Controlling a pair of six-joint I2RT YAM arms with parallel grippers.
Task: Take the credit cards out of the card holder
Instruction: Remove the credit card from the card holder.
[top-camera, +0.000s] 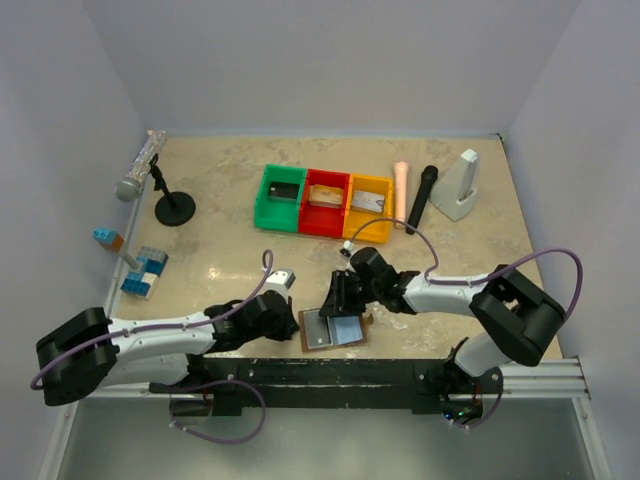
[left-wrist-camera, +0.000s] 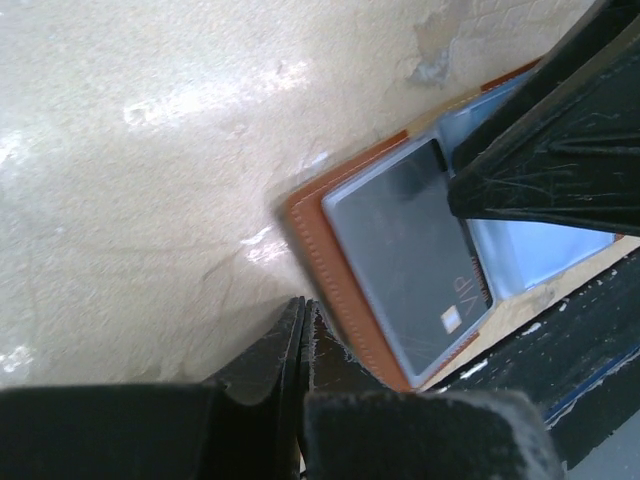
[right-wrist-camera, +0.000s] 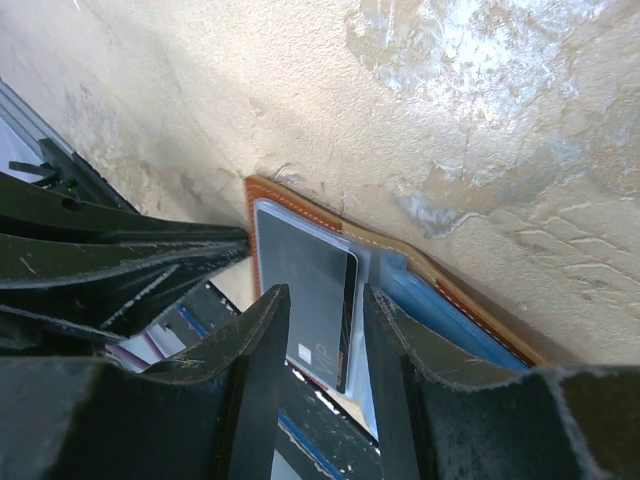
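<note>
The brown card holder (top-camera: 309, 340) lies open at the table's near edge, grey-blue lining up. A dark card marked VIP (left-wrist-camera: 400, 260) sits in its left clear pocket; it also shows in the right wrist view (right-wrist-camera: 300, 270). My right gripper (right-wrist-camera: 325, 300) is open just above the holder (right-wrist-camera: 440, 280), its fingers either side of the dark card's right edge; it shows in the top view (top-camera: 340, 298). My left gripper (left-wrist-camera: 303, 305) is shut and empty, its tip against the holder's stitched left edge (left-wrist-camera: 330, 270); it shows in the top view (top-camera: 290, 325).
Green (top-camera: 262, 197), red (top-camera: 322, 226) and yellow (top-camera: 364, 228) bins stand in a row at mid-table, each with a card-like item inside. A microphone on a stand (top-camera: 140, 170), blue blocks (top-camera: 145, 272), a peach cylinder (top-camera: 400, 195), a black microphone (top-camera: 422, 198) and a white object (top-camera: 460, 187) stand around.
</note>
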